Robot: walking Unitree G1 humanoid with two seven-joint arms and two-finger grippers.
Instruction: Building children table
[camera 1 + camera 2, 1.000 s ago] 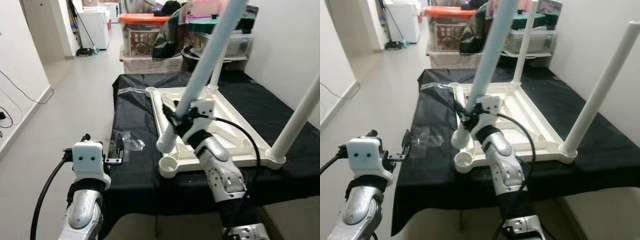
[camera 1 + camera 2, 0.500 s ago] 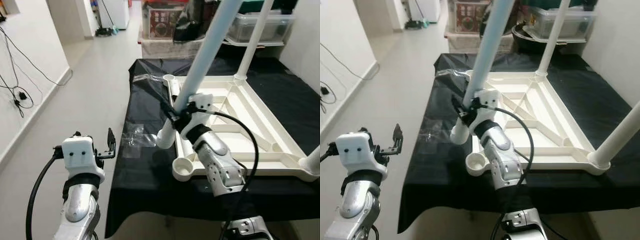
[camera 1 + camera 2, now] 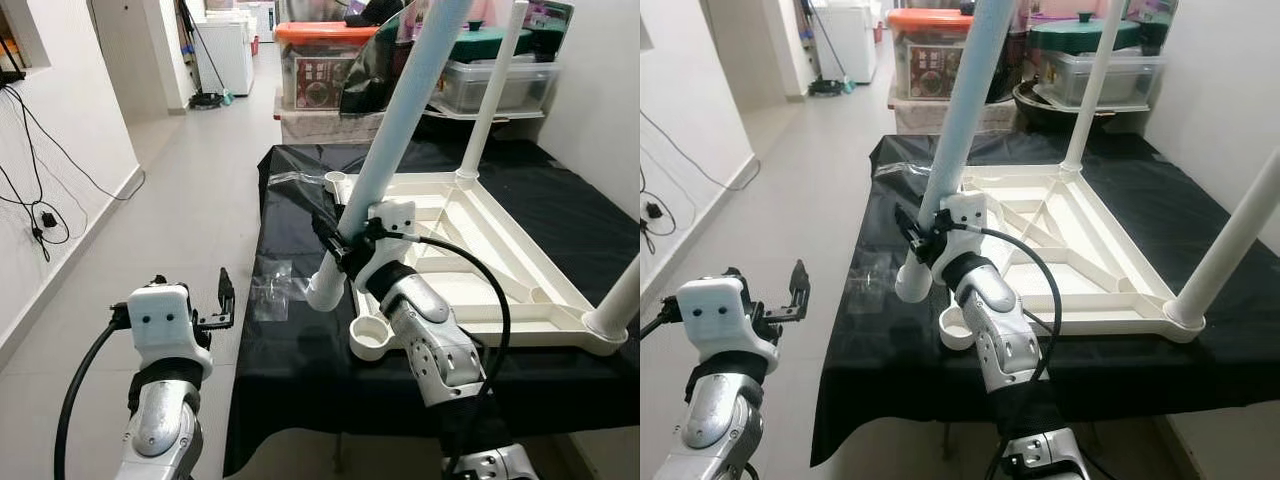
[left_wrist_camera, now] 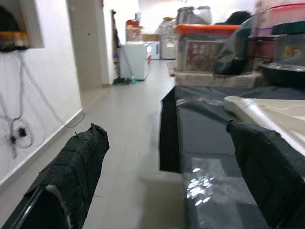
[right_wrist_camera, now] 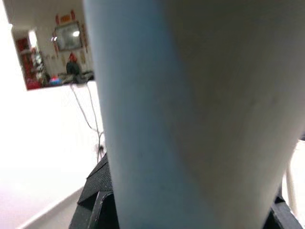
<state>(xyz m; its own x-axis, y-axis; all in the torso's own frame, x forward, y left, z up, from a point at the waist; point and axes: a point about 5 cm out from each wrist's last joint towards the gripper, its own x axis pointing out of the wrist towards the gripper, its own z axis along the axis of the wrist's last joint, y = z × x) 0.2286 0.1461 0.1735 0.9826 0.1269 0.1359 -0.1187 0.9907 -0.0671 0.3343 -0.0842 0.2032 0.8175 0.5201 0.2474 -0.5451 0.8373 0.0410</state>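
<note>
The leg (image 3: 400, 115) is pale blue-white and plain. The tabletop (image 3: 500, 265) at 3 o'clock is cream, on a black cloth (image 3: 300, 350). Both grippers have black fingers and silver arms. The bin lid (image 3: 325, 32) at 12 o'clock is orange.

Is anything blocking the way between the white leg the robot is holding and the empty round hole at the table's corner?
Nothing visible is. The right gripper holds the white leg tilted, its bottom end hanging over the black cloth just beside the empty corner hole of the upside-down table top. The gap between them looks open.
</note>
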